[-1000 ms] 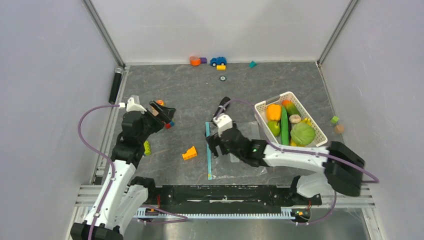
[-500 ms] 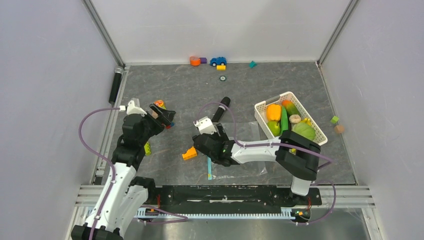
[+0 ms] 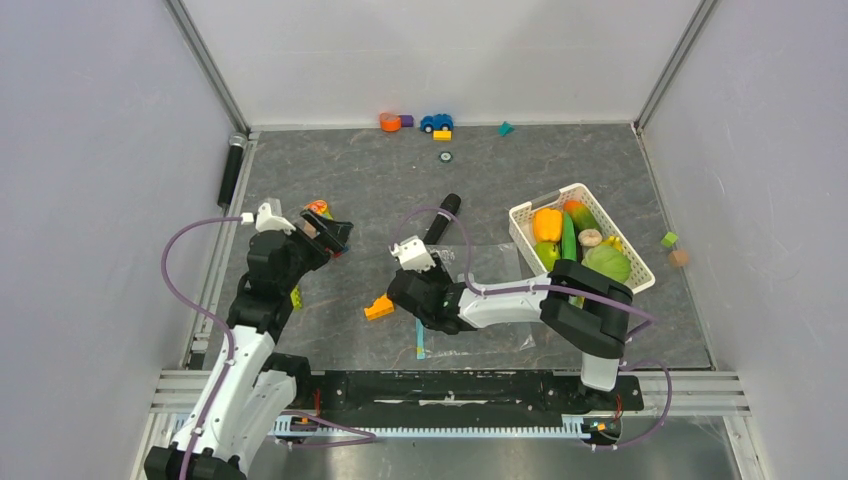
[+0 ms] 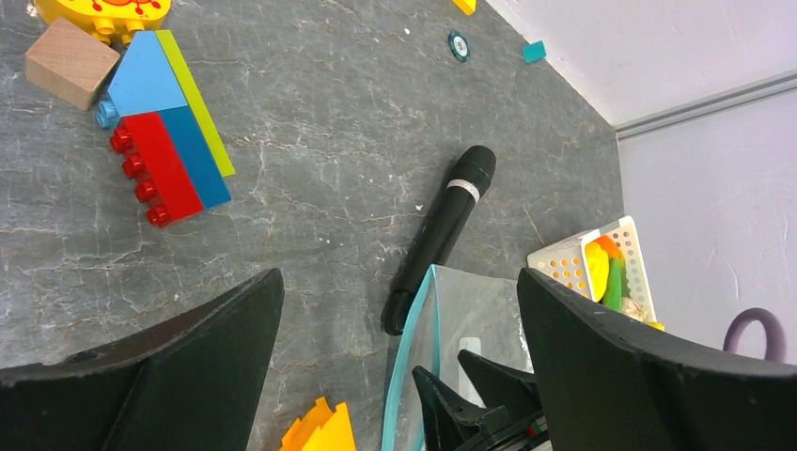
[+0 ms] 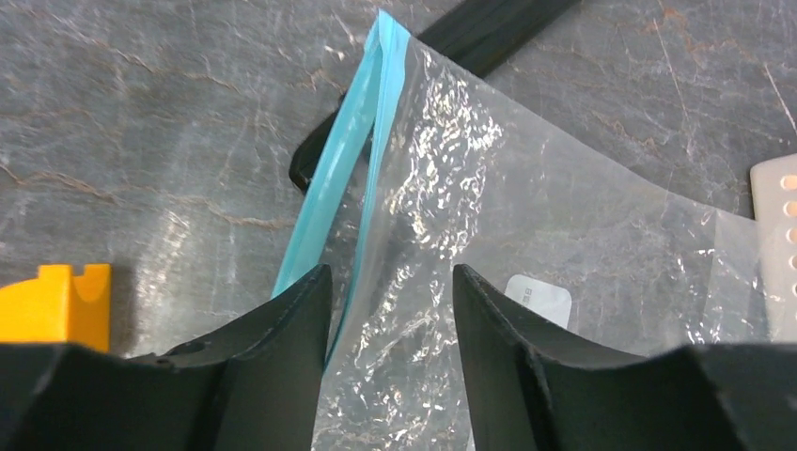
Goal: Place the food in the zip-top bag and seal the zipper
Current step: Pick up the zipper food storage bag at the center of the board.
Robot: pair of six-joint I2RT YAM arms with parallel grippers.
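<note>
The right fingers (image 5: 273, 366) stand partway apart astride the zipper (image 5: 348, 150), its teal strip against the left one and clear film in the gap; nothing looks clamped yet. The left fingers (image 4: 188, 357) are spread wide and empty, hovering well left of the bag (image 5: 526, 216). The bag lies on the bench (image 3: 330, 165) with the zipper along its left edge, and all the food (image 3: 547, 224) sits in the basket (image 3: 543, 197) just right of the bag; none is in the bag. The main risk, I judge, is a pinch that catches both lips together and so lifts the mouth shut, or catches only slick film that slides out. The bag is floppy, so a pull could also drag it whole. The black stick (image 4: 442, 235) at the bag's far left corner appears to touch the zipper's end and may snag or roll. The orange wedge (image 3: 378, 306) just left of the bag could be nudged. Whether the zipper is already parted cannot be told. From above, the right wrist covers the fingertips and part of the strip. The bag's near edge is cut off in the right wrist view, and the right arm hides part of the food.
</note>
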